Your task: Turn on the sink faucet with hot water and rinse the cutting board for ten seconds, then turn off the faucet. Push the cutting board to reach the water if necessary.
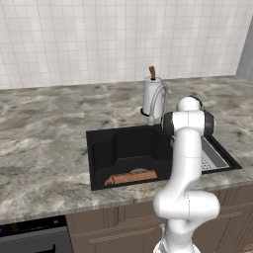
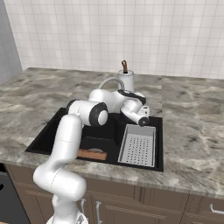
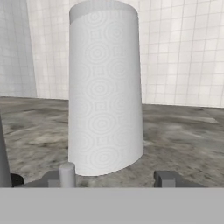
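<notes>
Board (image 1: 131, 177) lies dry along the sink's (image 1: 101, 148) front floor, no water running. Gripper (image 3: 116, 179), fingers apart and empty, sits by the faucet (image 2: 109, 83) handle, probably to turn it.

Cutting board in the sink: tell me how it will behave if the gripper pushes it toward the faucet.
The cutting board looks flat, wooden and rigid, so it should slide as one piece, not bend. Lying low on the black sink floor, it is unlikely to tip. Being long and narrow, an off-centre push would probably swivel it.
</notes>
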